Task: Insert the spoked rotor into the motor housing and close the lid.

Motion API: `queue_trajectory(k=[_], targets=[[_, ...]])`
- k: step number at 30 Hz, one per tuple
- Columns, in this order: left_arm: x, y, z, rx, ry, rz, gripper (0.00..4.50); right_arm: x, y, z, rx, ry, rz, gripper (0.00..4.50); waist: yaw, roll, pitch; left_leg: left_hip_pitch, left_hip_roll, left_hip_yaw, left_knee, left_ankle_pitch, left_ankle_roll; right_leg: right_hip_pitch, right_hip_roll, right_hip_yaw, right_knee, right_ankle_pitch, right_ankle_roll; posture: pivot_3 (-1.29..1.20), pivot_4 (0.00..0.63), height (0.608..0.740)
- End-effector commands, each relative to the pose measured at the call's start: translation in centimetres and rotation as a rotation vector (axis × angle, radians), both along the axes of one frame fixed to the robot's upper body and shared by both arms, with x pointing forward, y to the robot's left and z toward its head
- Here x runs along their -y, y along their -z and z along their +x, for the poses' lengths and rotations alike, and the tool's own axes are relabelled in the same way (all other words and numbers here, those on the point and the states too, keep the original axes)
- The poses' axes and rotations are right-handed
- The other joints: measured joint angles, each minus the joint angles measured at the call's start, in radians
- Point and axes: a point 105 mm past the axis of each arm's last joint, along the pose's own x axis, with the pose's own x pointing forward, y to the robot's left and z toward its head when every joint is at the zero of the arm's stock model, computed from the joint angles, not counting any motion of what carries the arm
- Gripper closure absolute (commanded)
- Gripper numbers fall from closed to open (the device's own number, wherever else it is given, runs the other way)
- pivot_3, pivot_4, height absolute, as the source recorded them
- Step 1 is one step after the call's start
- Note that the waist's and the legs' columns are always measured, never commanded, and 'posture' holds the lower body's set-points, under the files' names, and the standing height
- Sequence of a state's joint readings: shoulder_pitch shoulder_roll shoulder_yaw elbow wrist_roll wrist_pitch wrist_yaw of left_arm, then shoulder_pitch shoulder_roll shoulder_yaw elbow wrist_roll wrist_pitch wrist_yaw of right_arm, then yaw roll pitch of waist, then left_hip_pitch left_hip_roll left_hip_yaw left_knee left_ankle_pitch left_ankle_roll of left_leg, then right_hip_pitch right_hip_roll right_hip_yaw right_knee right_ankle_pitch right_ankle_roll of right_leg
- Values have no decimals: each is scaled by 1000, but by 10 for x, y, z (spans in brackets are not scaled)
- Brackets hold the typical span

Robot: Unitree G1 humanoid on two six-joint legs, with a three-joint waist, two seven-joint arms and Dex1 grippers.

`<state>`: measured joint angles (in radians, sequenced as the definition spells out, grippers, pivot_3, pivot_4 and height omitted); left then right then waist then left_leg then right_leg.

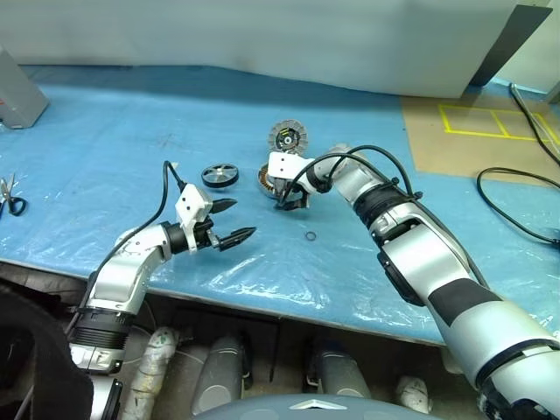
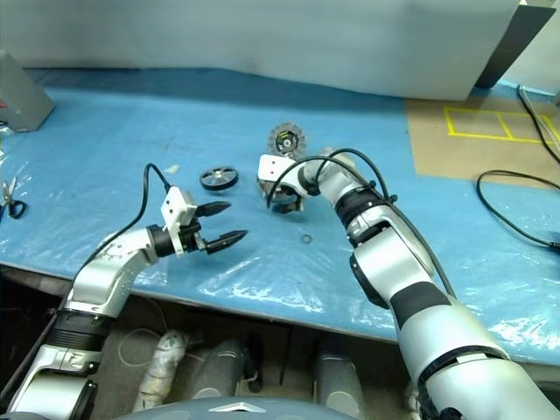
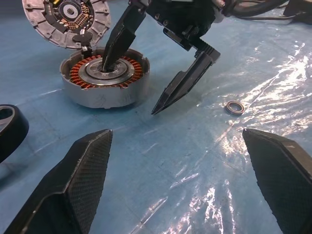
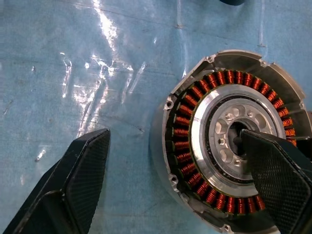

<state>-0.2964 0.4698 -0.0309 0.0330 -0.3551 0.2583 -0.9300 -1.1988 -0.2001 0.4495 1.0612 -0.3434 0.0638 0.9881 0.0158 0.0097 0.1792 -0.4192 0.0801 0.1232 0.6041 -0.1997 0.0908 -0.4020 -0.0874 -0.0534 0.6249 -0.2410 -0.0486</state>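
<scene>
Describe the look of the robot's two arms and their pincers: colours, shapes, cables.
Both arms are silver-grey metal segments with black bands at the joints. Each wrist carries a white boxy block, and a thin black cable loops from it back along the arm. The left pincer and right pincer each have two black fingers that taper to a point, with a fine woven, carbon-like texture on the faces.

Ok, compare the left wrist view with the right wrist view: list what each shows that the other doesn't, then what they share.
Left wrist view alone: the lid leaning behind the housing, a small ring on the blue sheet, the rotor's edge, the open left gripper, and the whole right gripper, one finger in the housing's centre and one outside its wall.

Right wrist view alone: the housing from above, with its hub holes and rim lugs.

Both: the housing with copper windings, the sheet, and the open right gripper straddling the housing wall.
</scene>
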Motion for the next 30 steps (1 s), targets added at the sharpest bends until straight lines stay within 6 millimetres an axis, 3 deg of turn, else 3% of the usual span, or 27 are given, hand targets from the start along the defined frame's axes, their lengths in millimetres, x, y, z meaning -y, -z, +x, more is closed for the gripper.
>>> queue_trajectory(k=[1,3,6,11,12,17,24,30], targets=[[1,-7,0,32,8,-1,0,-1,1,1,17,7,-14,26,0,0,0,0,0,0,0,0,0,0,0,0,0,0,0,0,150,740],[0,-6,1,30,7,1,0,1,4,1,12,11,-23,26,0,0,0,0,0,0,0,0,0,0,0,0,0,0,0,0,150,740],[-2,-4,1,27,6,3,0,2,10,-7,-21,-37,-41,643,1,0,0,0,1,0,0,0,0,0,0,-1,0,0,0,0,150,740],[0,-3,1,28,10,2,0,5,11,-7,50,-76,-93,2357,1,0,0,0,1,1,0,0,0,1,0,-1,0,0,-1,0,150,740],[1,-3,1,28,10,1,0,5,10,-9,53,-91,-96,2533,0,0,0,0,1,1,0,0,0,1,0,-1,0,0,-1,0,150,740],[3,-2,-1,25,16,-5,0,2,-2,-29,52,-174,-57,2533,1,0,0,2,2,1,0,1,-1,3,0,-1,0,0,-1,0,150,740],[1,-1,-5,9,32,-3,0,2,-1,-95,-47,-362,-34,2533,7,-1,0,1,3,1,0,0,0,3,0,-3,-2,0,-1,0,150,740],[3,0,-9,-7,61,12,0,-3,3,-103,-86,-369,-37,2533,2,-1,0,2,3,1,0,1,-2,3,0,-3,-1,0,-1,0,150,740]])
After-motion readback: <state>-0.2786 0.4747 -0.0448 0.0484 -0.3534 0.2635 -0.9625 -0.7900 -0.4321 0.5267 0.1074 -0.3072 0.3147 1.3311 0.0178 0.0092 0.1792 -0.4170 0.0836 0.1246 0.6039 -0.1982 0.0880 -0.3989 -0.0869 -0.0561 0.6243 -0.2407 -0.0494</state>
